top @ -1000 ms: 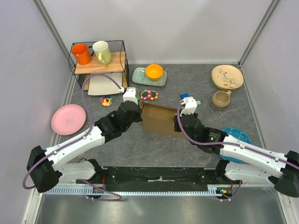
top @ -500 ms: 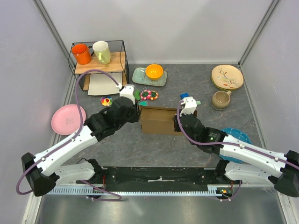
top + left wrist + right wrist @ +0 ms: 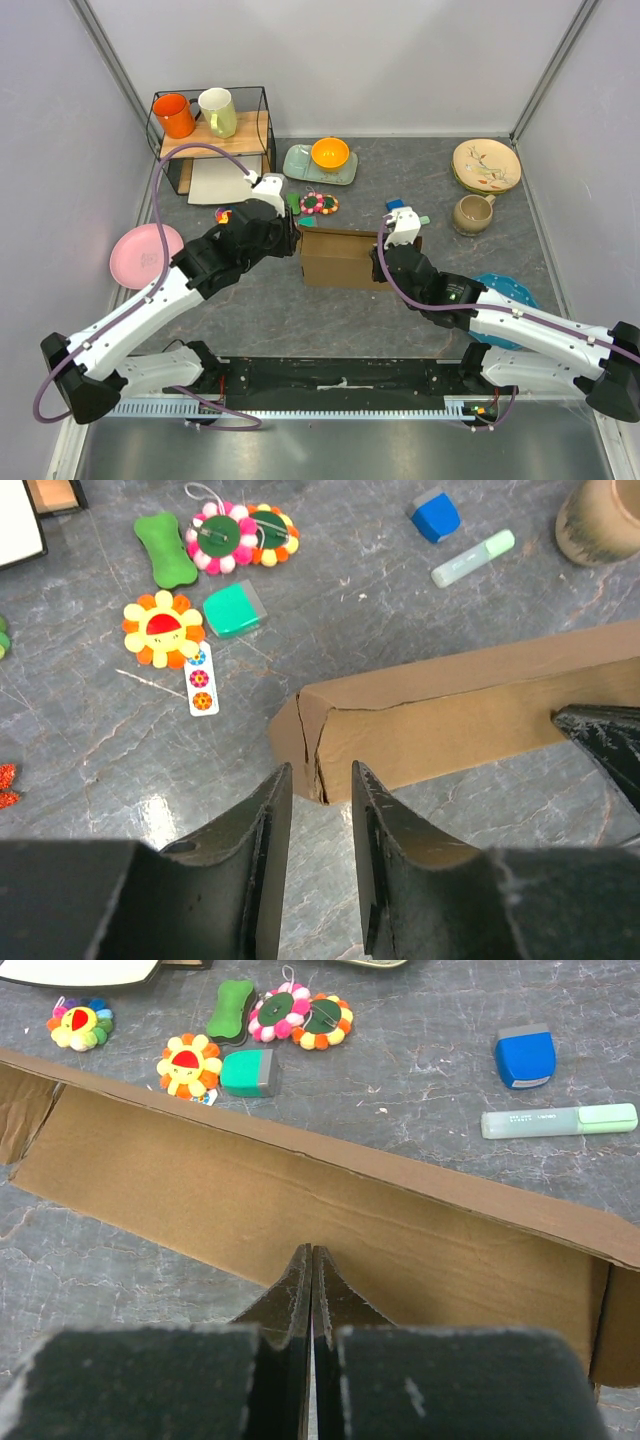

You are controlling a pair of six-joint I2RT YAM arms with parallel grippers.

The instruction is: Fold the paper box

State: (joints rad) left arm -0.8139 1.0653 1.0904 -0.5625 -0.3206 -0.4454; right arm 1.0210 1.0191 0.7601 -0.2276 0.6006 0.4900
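The box (image 3: pixel 345 258) is seen in the middle of the top view. It is held up above the grey table (image 3: pixel 320 320) by the right gripper, between the two arms. It is made of plain brown cardboard and is long and low. One long wall is stood up, and a short flap is bent round at each end. A fold line is seen running along the wall near its top. In the left wrist view a crack is seen down the corner of the box in the middle of the frame. That corner is a bit crushed.

The left gripper (image 3: pixel 320 772) is placed at that corner. Its jaws are parted a little, with a narrow gap between them, and nothing is gripped. The cracked corner is seen in the gap, just past the fingertips. Whether it is touched cannot be told.

The right gripper (image 3: pixel 308 1252) is closed tight. Its two fingers are pressed flat together and the thin cardboard of the box is caught between them. In the right wrist view its tip is closed on the low part of the long wall, near the middle of the frame. In the left wrist view the same black tip is seen at the right edge, touching the box.
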